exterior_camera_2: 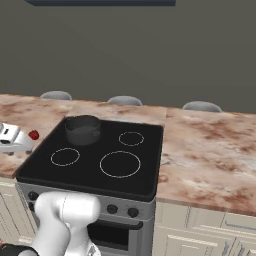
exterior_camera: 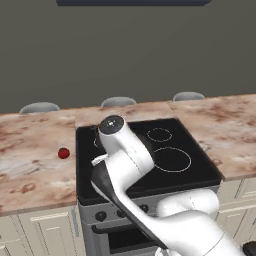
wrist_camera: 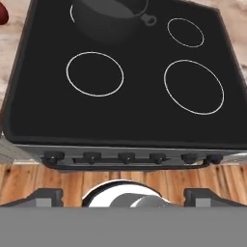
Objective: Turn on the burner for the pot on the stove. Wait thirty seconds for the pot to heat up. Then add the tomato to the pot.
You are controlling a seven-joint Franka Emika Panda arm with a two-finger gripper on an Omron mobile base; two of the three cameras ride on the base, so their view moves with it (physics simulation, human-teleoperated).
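The stove (wrist_camera: 140,120) has a black glass top with white rings and a row of black knobs (wrist_camera: 126,157) on its grey front. The dark grey pot (exterior_camera_2: 83,129) stands on the back-left ring; part of that burner (wrist_camera: 72,14) shows as an arc beside the pot (wrist_camera: 111,19). The tomato (exterior_camera: 63,153), a small red ball, lies on the counter left of the stove, also seen as the tomato (exterior_camera_2: 33,134). My gripper (wrist_camera: 123,197) hangs in front of the stove above the knob row, open, with nothing between its fingertips (wrist_camera: 48,195).
Marble counter (exterior_camera_2: 210,150) runs on both sides of the stove. Three grey stool tops (exterior_camera: 118,101) stand behind it. The largest ring (wrist_camera: 194,87) is front right, a smaller ring (wrist_camera: 95,74) front left. My white arm (exterior_camera: 122,160) covers the stove's left half in the left base view.
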